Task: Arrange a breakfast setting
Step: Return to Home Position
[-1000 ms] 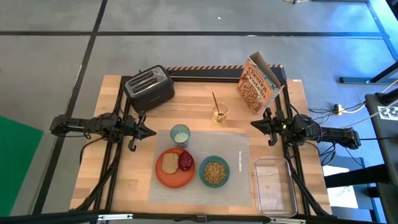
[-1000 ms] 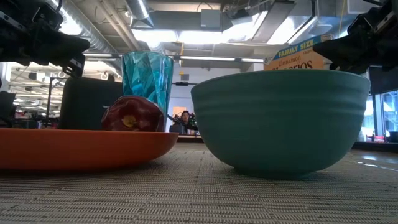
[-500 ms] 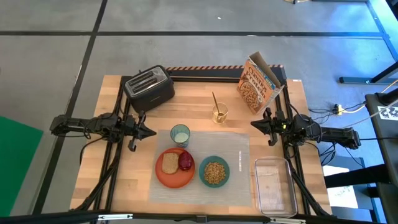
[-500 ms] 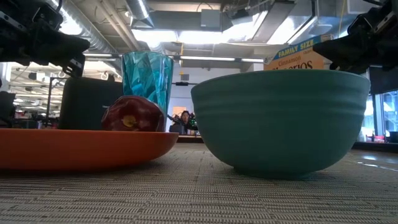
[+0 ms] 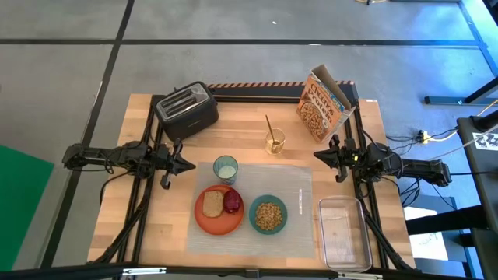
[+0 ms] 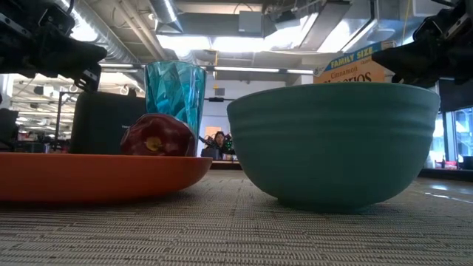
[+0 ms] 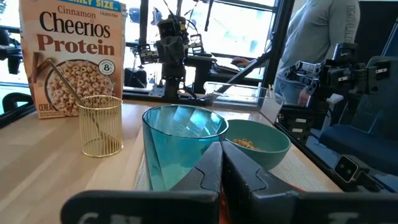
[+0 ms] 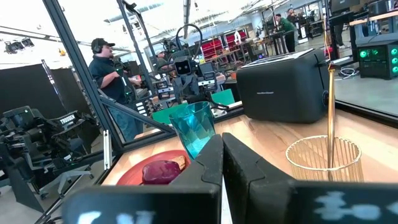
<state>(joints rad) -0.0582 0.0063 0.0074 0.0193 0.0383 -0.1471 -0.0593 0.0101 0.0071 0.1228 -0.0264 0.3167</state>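
left gripper (image 5: 185, 164) and right gripper (image 5: 319, 156), fingers pressed together, holding nothing, at opposite table sides. grey placemat (image 5: 299, 194) carries orange plate (image 5: 204, 224) with toast (image 5: 212, 204) and dark red fruit (image 5: 233, 202), teal bowl (image 5: 268, 215), teal tumbler (image 5: 226, 168); gold spoon (image 5: 269, 127) stands in wire cup (image 5: 275, 143) beyond the mat.

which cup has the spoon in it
The gold wire cup, standing on bare wood beyond the placemat, holds the spoon; the teal cup on the placemat has none.
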